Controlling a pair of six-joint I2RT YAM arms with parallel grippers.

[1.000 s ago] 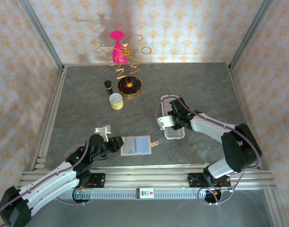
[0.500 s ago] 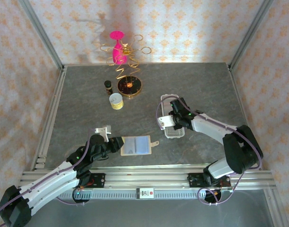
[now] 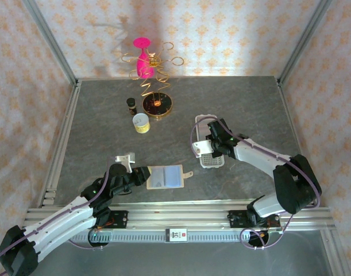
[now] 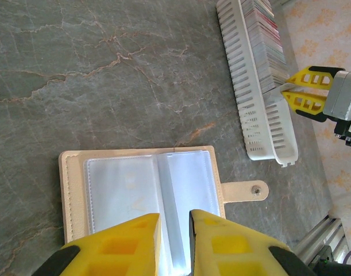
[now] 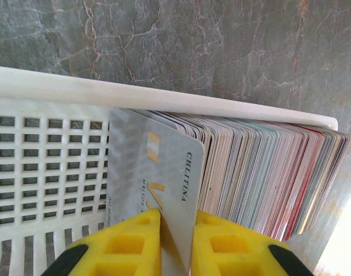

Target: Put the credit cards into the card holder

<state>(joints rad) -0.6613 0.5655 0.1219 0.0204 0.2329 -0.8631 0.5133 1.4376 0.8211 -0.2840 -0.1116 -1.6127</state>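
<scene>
The pale grey credit card (image 5: 158, 172) is standing upright at the front of the row of credit cards (image 5: 261, 178), which are packed on edge across the right part of the right wrist view. They are sitting in the white card holder (image 5: 49, 167), whose perforated base is showing bare at the left of that view. The right claw (image 5: 176, 223) is closing on this front card with its yellow fingers (image 5: 126, 241) at the bottom edge of the frame. From above, the card holder (image 3: 211, 161) is lying right of centre with the right claw (image 3: 208, 148) reaching down into it. In the left wrist view it is running from the top edge down the upper right, with the right claw (image 4: 287, 87) meeting it from the right. Left of the tray, in the lower middle of the overhead view, a beige wallet (image 3: 164, 177) is lying open on the grey marbled bench (image 3: 250, 103), its snap tab (image 4: 247, 190) pointing right. The left claw (image 4: 174, 221) is sitting at the wallet's near edge with its fingers almost together and a pale strip of the middle sleeve running into the narrow gap. It is not pinching that strip. Toward the upper left of centre, a yellow-and-white cup (image 3: 141, 122), a small brown bottle (image 3: 131, 104), a gold wire spiral stand (image 3: 157, 86) and a pink goblet (image 3: 142, 57) are standing well apart from the tray.
</scene>
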